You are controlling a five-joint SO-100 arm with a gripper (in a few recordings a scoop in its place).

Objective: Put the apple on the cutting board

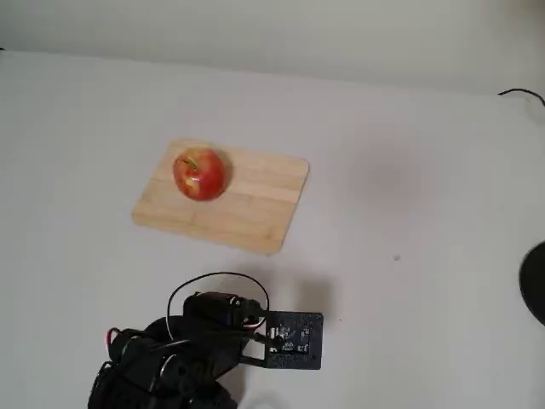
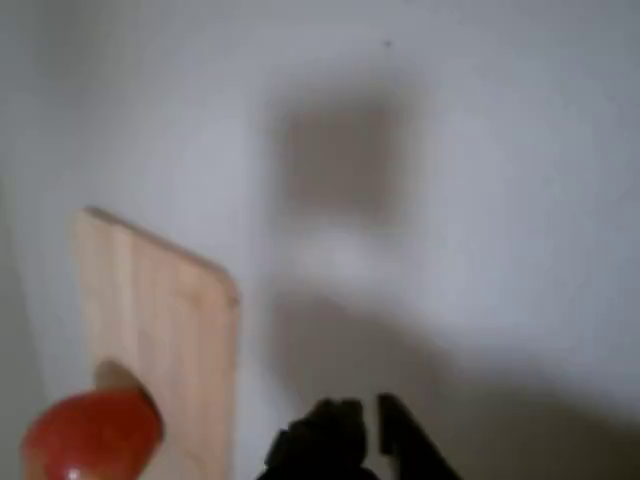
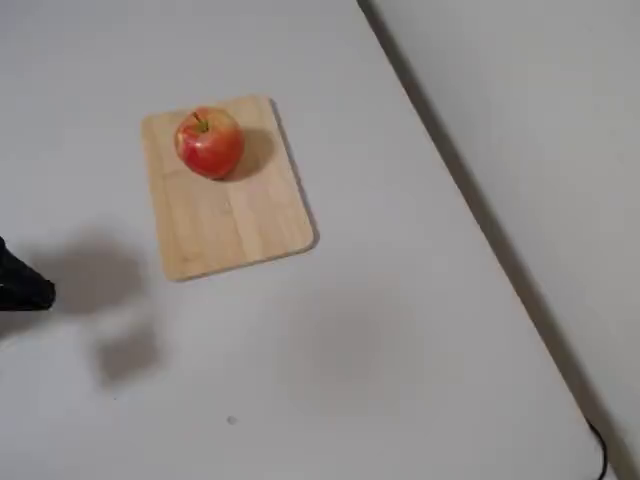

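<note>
The red apple with yellowish patches sits on the pale wooden cutting board, near the board's left end in a fixed view, stem up. In another fixed view the apple rests on the far end of the cutting board. The wrist view shows the apple at the lower left on the cutting board. My gripper is at the bottom edge there, well away from the apple, its dark fingers close together with nothing between them. The folded arm lies in front of the board.
The white table stretches bare to the right of the board. A dark round object sits at the right edge, and a black cable lies at the far right corner. The table's edge runs diagonally.
</note>
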